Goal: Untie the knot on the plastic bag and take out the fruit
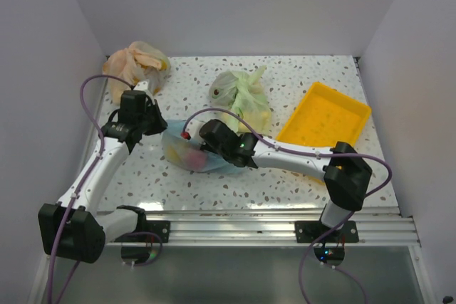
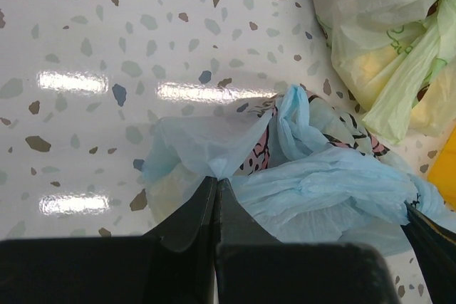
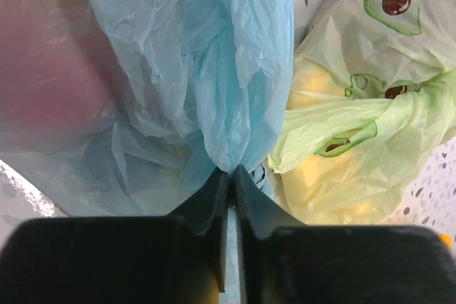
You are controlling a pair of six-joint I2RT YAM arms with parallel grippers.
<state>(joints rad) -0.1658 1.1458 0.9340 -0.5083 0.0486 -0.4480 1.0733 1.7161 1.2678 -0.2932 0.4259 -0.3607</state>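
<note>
Left gripper [image 2: 216, 189] and right gripper [image 3: 231, 176] each pinch the plastic bag [image 2: 320, 190] at their tips; film looks light, limp, slippery, tearable, so grip bunched folds, not single layer.

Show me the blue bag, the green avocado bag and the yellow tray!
blue bag [image 2: 320, 183]: left wrist view, its crinkled middle.
green avocado bag [image 3: 342, 176]: right wrist view, its bulging side.
yellow tray [image 1: 324, 115]: top external view, its bare floor.

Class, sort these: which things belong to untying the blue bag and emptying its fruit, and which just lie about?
Job: blue plastic bag, fruit dimly inside it, left gripper, right gripper, both pinching it.
Lying about: green bag, orange bag, yellow tray.
</note>
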